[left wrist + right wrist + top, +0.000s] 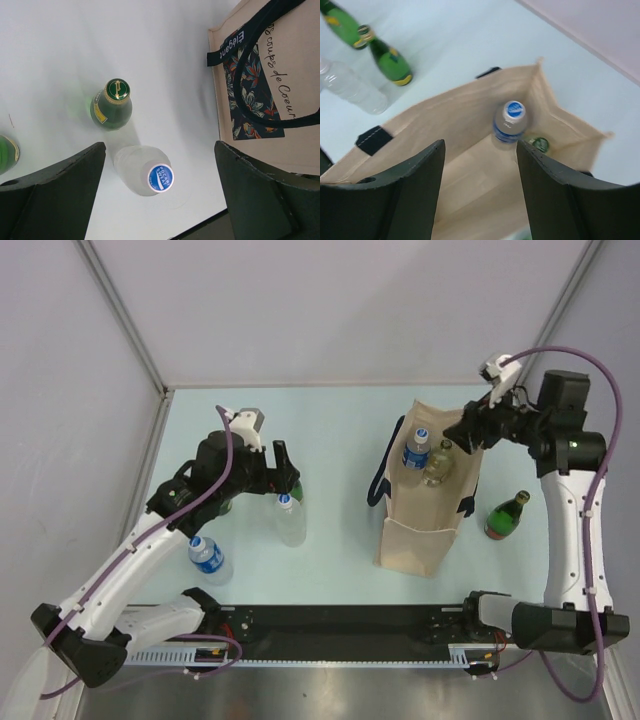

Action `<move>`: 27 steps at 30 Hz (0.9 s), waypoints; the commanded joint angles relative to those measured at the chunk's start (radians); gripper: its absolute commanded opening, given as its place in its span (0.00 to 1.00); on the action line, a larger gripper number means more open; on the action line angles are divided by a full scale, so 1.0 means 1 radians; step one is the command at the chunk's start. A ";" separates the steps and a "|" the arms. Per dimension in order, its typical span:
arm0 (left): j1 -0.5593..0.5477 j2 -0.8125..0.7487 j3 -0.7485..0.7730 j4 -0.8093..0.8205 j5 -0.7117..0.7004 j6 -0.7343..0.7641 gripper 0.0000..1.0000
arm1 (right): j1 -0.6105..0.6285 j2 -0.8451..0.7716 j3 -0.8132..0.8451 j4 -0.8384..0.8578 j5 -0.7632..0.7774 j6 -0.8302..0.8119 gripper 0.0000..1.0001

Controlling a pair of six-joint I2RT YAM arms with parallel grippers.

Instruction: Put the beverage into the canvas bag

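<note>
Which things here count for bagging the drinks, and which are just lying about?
For the job: canvas bag, holding a blue-capped bottle and a second bottle; clear bottle under the open left gripper; green-capped bottle beside it; blue-labelled bottle; lone green bottle right of the bag.
Not for bagging, only rig fixtures: black base rail; purple cables.
</note>
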 commanded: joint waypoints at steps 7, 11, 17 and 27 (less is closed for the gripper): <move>0.007 0.022 0.076 0.074 0.028 0.018 0.96 | -0.322 -0.141 -0.044 -0.021 0.213 0.149 0.62; 0.007 0.071 0.122 0.077 0.057 0.042 0.96 | -0.453 -0.135 -0.087 -0.096 0.290 0.119 0.61; 0.007 0.140 0.191 0.064 0.109 0.074 0.96 | -0.651 -0.123 -0.192 -0.221 0.299 -0.068 0.61; 0.010 0.195 0.221 0.062 0.162 0.061 0.96 | -0.646 -0.054 -0.292 -0.236 0.290 -0.240 0.61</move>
